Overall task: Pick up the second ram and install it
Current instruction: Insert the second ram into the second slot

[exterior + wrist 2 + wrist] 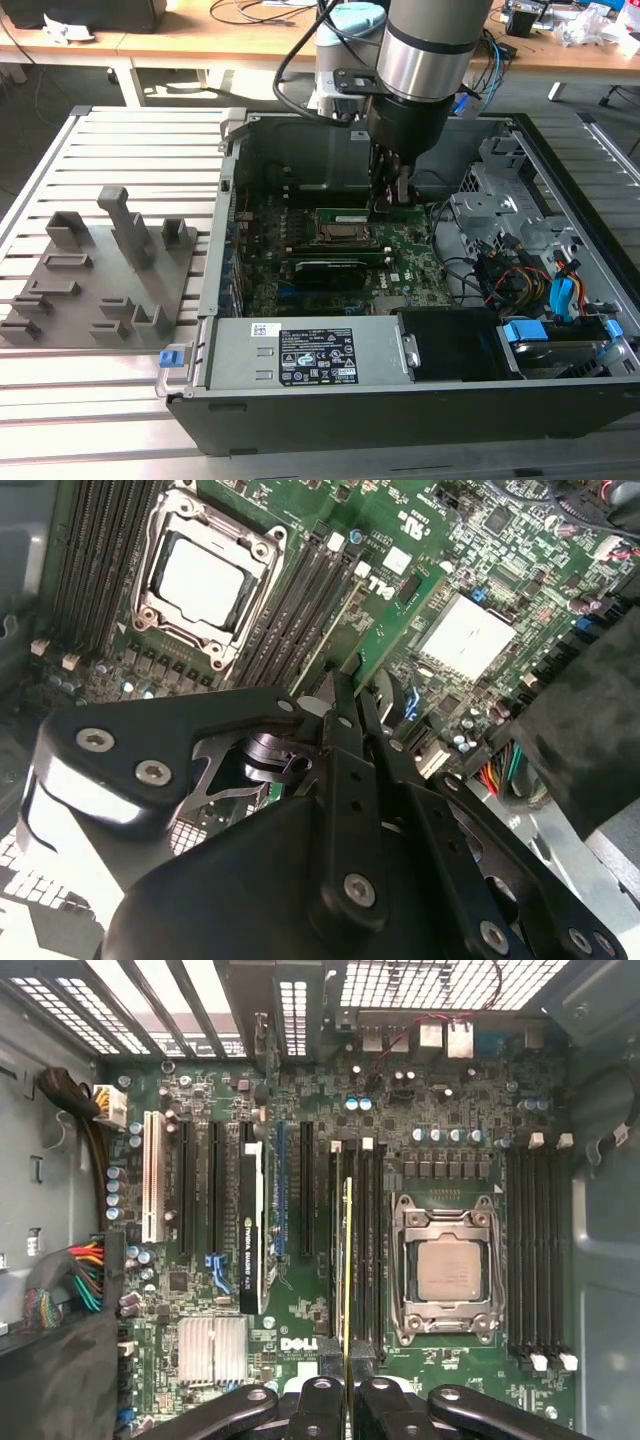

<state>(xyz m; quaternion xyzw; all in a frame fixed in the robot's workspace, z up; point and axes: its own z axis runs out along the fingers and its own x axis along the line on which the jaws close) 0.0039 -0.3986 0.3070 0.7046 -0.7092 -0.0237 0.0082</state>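
Observation:
The second ram point(350, 214) is a long narrow green stick held on edge inside the open computer case, at the memory slots between the CPU socket point(345, 234) and the graphics card. My gripper point(388, 205) is shut on its end toward the exterior view's right. In the first wrist view the ram point(347, 1260) shows edge-on as a thin line along the black memory slots point(368, 1250) beside the socket point(445, 1270), running out from my gripper point(347, 1385). In the second wrist view its green face point(375, 640) runs away from my gripper point(345, 705). I cannot tell whether it sits in a slot or just above one.
A grey holder plate point(100, 270) with blocks lies on the slatted table at the exterior view's left. Inside the case are a graphics card point(325, 270), a power supply point(310, 355) at the front, and cables and drives point(530, 285) at the right. Case walls point(232, 190) surround the motherboard.

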